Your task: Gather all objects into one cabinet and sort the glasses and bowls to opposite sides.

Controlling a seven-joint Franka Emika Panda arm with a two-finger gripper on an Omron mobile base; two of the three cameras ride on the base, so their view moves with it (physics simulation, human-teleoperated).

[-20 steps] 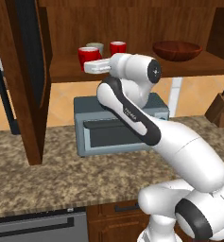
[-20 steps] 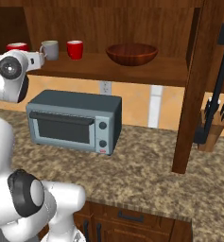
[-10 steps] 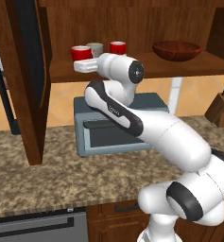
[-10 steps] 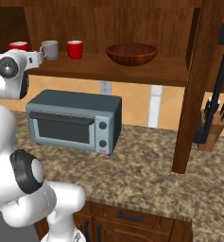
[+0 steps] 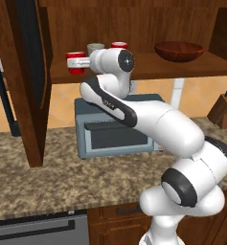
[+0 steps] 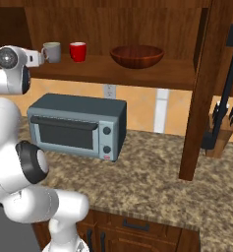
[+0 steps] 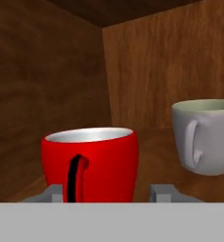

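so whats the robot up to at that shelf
The arm reaches to the left end of the cabinet shelf, its gripper around a red cup standing there; the fingers flank the cup with small gaps, so it looks just released. A grey cup and another red cup stand nearby; the brown bowl sits further right.

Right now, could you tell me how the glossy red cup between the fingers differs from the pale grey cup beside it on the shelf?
The glossy red cup is bright red with a dark handle, while the pale grey cup has a handle of its own colour. The red cup stands between the fingers at the shelf's left end; the grey cup stands free, further in. Both are upright handled cups on the wooden cabinet shelf.
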